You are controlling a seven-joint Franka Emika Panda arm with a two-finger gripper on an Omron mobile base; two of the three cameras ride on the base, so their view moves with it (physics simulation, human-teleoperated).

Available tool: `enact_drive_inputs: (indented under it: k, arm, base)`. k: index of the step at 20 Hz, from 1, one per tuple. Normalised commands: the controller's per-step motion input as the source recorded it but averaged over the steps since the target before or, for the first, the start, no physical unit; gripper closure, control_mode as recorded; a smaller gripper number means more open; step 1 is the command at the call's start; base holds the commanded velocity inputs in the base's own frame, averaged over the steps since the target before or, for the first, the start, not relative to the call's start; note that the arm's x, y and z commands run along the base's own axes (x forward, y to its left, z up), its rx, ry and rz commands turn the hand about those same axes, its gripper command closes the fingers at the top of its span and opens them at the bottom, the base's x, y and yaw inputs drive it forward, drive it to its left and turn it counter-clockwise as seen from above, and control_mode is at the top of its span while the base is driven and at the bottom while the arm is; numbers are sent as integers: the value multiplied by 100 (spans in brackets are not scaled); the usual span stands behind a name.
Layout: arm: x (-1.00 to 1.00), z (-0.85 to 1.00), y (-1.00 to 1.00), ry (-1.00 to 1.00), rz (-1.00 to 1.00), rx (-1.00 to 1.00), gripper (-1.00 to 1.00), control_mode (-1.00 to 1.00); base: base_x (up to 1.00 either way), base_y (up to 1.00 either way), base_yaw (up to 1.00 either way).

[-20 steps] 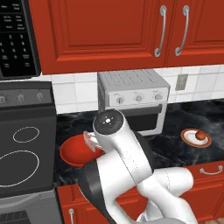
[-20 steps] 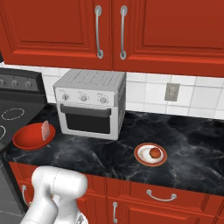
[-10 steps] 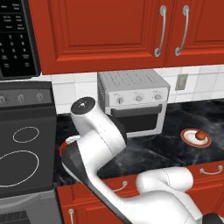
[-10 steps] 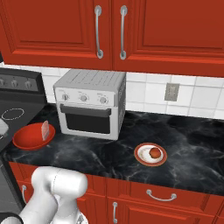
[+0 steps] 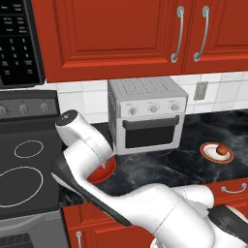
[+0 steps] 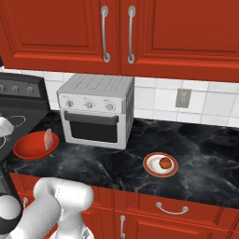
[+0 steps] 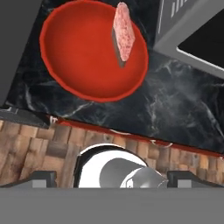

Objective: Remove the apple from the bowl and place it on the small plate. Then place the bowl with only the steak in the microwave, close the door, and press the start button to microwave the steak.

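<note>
One small round red apple (image 6: 165,162) sits on the small white-centred, orange-rimmed plate (image 6: 150,169), right of the silver toaster oven (image 6: 95,109) on the black marble counter (image 6: 112,165). Left of the oven, near the counter's front edge, rests the wide glossy red bowl (image 7: 78,61); the thin pinkish steak slab (image 7: 124,33) leans on edge against its far-right wall. Two dark fingertips (image 7: 43,179) stand spread fully apart, holding nothing, hovering clear of the bowl. Black microwave keypad (image 5: 13,43) at upper left.

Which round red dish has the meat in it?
The big red bowl beside the stove holds the steak. The small plate, white in the middle, has the apple.
</note>
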Motion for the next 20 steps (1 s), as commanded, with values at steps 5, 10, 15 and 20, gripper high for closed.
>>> enact_drive_inputs:
  k: [5,10,15,20]
  arm:
    - [34,-56,14,0,1,-10,-100,-100]
    - [54,-60,29,8,0,-13,-100,-100]
    - [48,-63,29,18,3,-19,-100,-100]
    - [11,-24,19,5,6,-19,-100,-100]
  base:
    - [0,0,0]
    - [0,0,0]
    - [0,0,0]
    - [0,0,0]
